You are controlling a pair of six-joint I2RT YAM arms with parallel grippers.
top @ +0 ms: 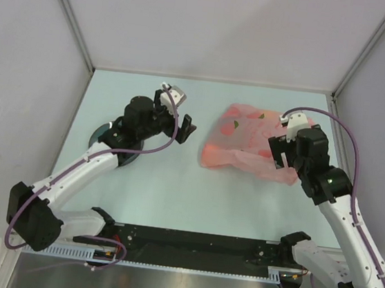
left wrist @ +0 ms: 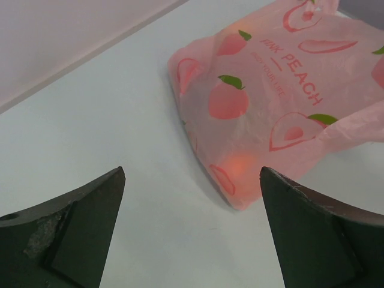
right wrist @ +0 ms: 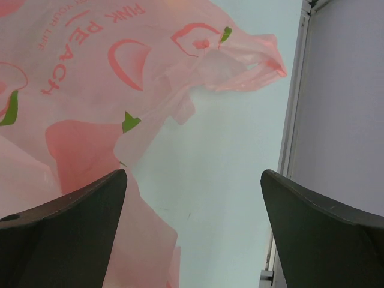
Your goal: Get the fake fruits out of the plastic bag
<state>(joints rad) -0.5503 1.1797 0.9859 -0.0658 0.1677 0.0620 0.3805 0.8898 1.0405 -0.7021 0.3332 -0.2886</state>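
Observation:
The pink plastic bag (top: 248,140) printed with peach motifs lies on the table right of centre, closed and flat. The fake fruits are hidden inside it. Only faint orange glows show through near its closest corner and its far top edge in the left wrist view. My left gripper (top: 176,116) is open and empty, just left of the bag (left wrist: 270,102), with bare table between its fingertips (left wrist: 192,171). My right gripper (top: 283,156) is open and empty over the bag's right edge. In the right wrist view the bag (right wrist: 78,90) and a handle (right wrist: 240,57) lie ahead of the gripper (right wrist: 193,174).
A dark round plate (top: 108,136) sits on the left, partly under the left arm. A metal frame post and grey wall (right wrist: 294,150) run close along the right side of the bag. White walls enclose the table at the back and left.

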